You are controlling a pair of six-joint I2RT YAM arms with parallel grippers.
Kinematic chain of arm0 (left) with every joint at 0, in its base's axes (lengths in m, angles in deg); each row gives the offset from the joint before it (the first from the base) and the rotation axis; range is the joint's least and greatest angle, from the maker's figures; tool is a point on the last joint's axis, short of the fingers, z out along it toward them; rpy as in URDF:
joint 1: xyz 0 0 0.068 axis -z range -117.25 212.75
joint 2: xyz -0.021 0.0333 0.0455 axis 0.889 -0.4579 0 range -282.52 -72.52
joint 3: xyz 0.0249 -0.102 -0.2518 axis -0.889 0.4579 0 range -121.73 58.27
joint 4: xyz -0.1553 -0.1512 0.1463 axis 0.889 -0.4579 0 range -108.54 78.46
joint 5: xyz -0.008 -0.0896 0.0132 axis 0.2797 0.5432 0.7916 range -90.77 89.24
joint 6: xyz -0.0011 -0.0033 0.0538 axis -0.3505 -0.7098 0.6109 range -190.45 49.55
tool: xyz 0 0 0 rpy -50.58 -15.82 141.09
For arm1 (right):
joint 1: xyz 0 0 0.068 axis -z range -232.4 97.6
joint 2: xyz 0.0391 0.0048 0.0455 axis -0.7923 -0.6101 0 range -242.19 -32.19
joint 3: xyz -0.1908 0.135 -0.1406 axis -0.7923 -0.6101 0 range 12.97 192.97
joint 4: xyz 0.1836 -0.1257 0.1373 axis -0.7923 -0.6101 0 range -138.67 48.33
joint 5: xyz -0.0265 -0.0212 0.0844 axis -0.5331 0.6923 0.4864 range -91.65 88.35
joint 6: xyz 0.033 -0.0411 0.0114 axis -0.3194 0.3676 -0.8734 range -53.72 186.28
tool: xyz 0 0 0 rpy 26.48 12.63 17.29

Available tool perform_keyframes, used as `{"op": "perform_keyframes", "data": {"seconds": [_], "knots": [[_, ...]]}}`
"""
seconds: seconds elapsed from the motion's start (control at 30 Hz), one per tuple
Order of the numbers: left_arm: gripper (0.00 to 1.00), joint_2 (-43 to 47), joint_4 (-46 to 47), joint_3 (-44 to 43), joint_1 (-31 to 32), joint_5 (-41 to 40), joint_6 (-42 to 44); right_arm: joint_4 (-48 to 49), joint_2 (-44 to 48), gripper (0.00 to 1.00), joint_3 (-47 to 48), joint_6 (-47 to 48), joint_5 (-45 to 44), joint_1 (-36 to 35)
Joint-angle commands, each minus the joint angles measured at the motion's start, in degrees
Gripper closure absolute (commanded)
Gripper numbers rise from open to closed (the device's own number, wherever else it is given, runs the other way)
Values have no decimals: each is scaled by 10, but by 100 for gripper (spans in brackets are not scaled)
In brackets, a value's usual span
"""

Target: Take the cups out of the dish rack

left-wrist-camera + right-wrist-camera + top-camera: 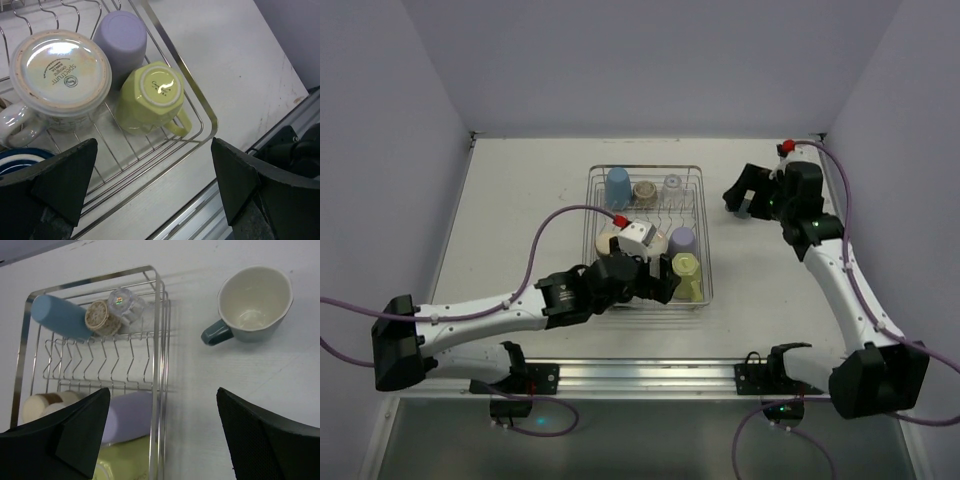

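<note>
1. Black fingers of the left gripper (154, 150) are spread as wide as I see them go, with nothing between them; it hovers over the near right corner of the dish rack (200, 107).
2. Below it, inside the rack, a yellow-green mug (150, 97) sits upside down with its handle toward the rack's near rim; a lavender tumbler (122, 32) is just beside it on the far side; a white mug (60, 75), also inverted, sits to their left; a dark blue cup (15, 160) is partly hidden by a finger.
3. The right gripper (163, 395) is likewise spread wide and empty; it hangs just outside the rack's right side.
4. Beyond it, right of the rack's far corner and apart from the wire, a pale grey mug (255, 302) stands upright on the table (250, 380), cream inside, handle toward the rack.
5. Along the rack's far end, past the prongs, I see a light blue cup (60, 317), a beige cup (97, 317) and a clear glass (125, 305) in a row.
</note>
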Motion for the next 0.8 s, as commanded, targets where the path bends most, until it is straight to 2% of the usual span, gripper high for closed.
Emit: {"op": "perform_keyframes", "data": {"seconds": [0.0,0.07,0.3,0.43,0.57,0.77], "knots": [[0,-47,66,-48,34,-119,-68,82,79,10,-77,-43,74,-5],[0,-84,69,-59,53,-173,-76,89,110,10,-107,-53,80,-8],[0,-173,69,-109,55,-226,-113,81,235,6,-145,-69,112,-8],[0,-221,68,-126,56,-258,-121,39,305,1,-127,-62,122,-8],[0,-258,69,-138,55,-293,-126,15,355,1,-108,-58,137,-8],[0,-312,40,-178,55,-321,-125,7,386,1,-101,-56,185,-8]]}}
